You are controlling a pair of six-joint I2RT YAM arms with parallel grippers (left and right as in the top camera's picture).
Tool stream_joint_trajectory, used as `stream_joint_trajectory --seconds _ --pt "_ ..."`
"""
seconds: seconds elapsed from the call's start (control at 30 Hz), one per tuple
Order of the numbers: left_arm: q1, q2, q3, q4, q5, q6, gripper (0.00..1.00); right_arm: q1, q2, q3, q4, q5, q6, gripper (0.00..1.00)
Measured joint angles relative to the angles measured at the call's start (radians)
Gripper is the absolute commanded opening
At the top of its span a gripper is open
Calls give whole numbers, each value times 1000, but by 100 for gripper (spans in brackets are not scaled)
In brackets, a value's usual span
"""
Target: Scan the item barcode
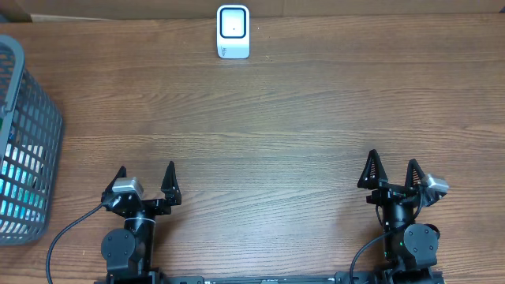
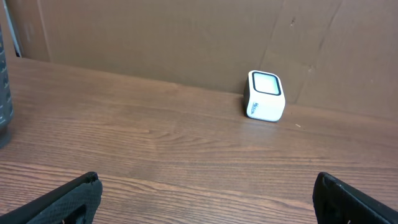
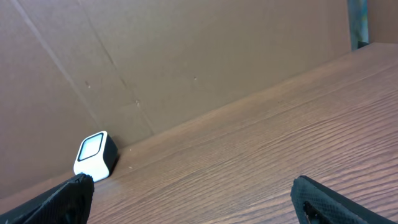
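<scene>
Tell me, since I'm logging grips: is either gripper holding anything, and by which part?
Nothing is held: the left gripper and right gripper both stand open and empty.

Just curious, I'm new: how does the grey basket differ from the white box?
The grey basket is big and slatted, with things inside; the white box is small and solid, with a framed window. The basket sits at the left edge, the box at the far edge. Both stand on the table.
</scene>
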Motion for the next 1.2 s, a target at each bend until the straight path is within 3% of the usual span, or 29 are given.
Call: stream_joint_trajectory --seconds 1.2 --pt "0 0 0 1 21 -22 100 0 0 0 0 0 0 100"
